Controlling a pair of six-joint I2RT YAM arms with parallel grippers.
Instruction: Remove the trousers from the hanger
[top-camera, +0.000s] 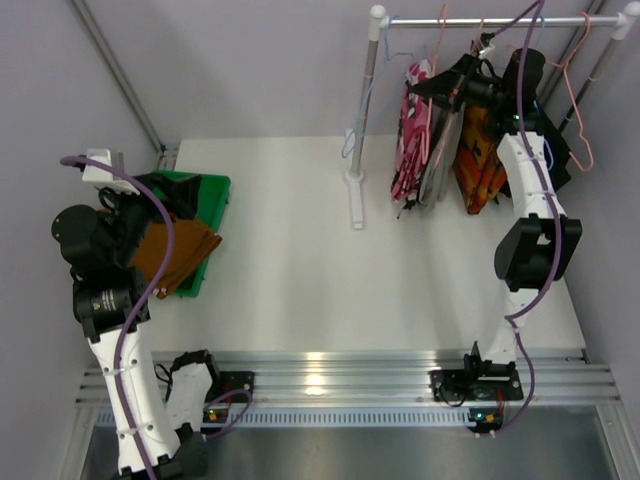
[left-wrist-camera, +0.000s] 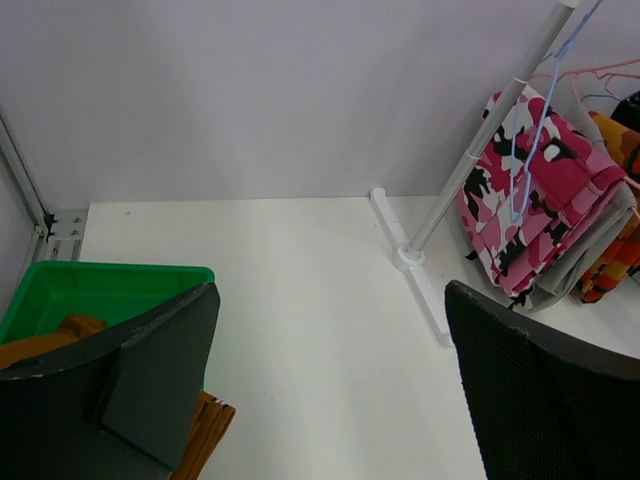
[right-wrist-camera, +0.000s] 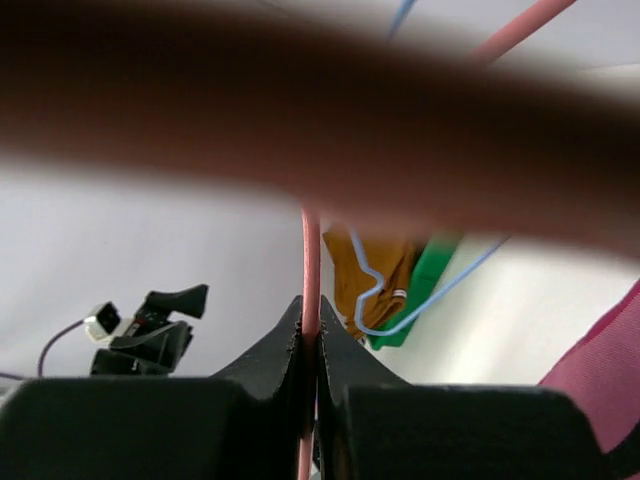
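**A:** What may go wrong from here?

**B:** The right pincer (right-wrist-camera: 310, 335) is closed on a thin pink wire hanger (right-wrist-camera: 311, 250). This is a narrow, smooth thing. I think the wire could slide or turn between the pads (right-wrist-camera: 265, 365). The hook could also catch on the white metal clothes rail (top-camera: 480, 20). I cannot tell which garment this hanger carries. The orange patterned garment (top-camera: 478, 170) hangs just beside the pink trousers with white-and-black camouflage print (top-camera: 412, 135), so the wrong one could come off.

**A:** And the other arm?

**B:** The left pincer (left-wrist-camera: 330, 290) stands wide open and holds nothing. It is above the green plastic tray (top-camera: 216, 195). The plain mustard-brown trousers (top-camera: 178, 250) lie there, partly over the edge, and they may slip out.

**A:** And the place?

**B:** It is a white smooth bench (top-camera: 300, 250), with pale grey walls (top-camera: 250, 60) close on three sides.
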